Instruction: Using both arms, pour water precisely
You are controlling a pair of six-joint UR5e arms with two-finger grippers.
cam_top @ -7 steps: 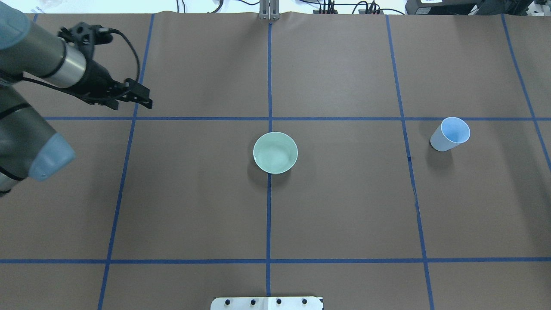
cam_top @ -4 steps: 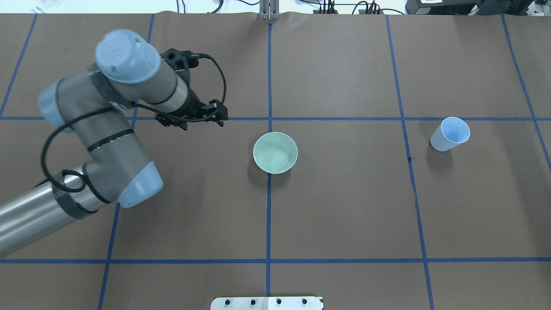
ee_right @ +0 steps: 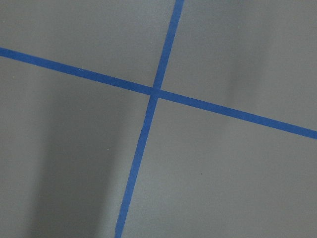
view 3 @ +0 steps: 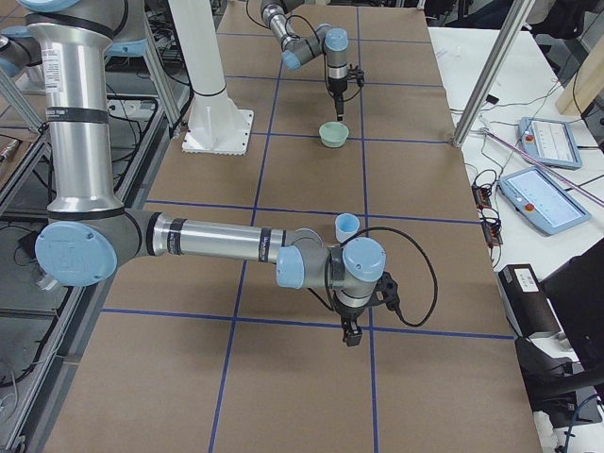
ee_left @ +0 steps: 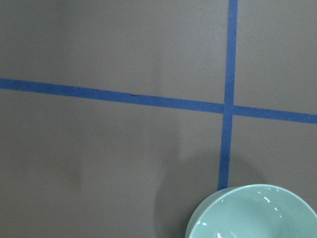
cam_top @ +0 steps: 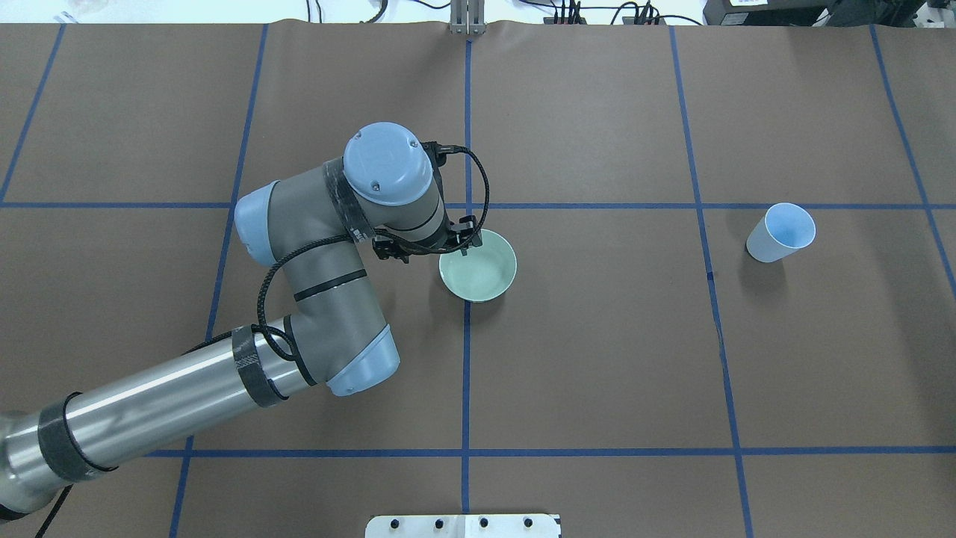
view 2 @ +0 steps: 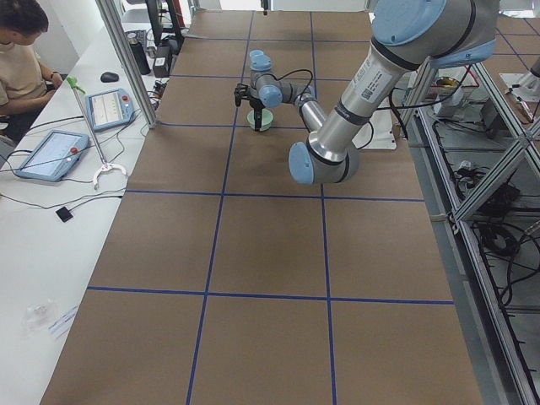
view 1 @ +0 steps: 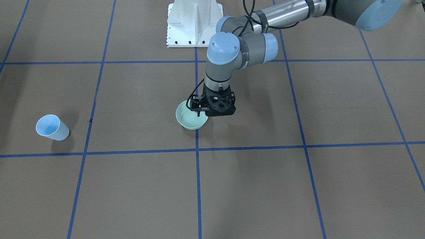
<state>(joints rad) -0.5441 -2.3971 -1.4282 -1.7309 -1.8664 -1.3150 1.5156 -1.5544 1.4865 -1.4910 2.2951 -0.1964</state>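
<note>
— Any word on the left gripper [view 1: 215, 112]?
— Pointing straight down at the rim of the bowl [cam_top: 484, 270], on its robot's-left edge, at mid-table [cam_top: 597, 359]. Touching the rim or just above it: cannot tell.

— And its jaws?
— Cannot tell either. Hidden from overhead, only a black lump from the front.

— As for the right gripper [view 3: 351, 332]?
— Low over bare table, out past the cup [cam_top: 781, 232] toward the table's right end, apart from it. Seen only from the side, so no telling about those jaws.

— Where to look for the water?
— Hard to make out. Faint white glints [ee_left: 268, 199] inside the bowl, in the left wrist view. Water or glaze, cannot say. No reading the inside of the cup, standing upright well apart from the bowl.
</note>
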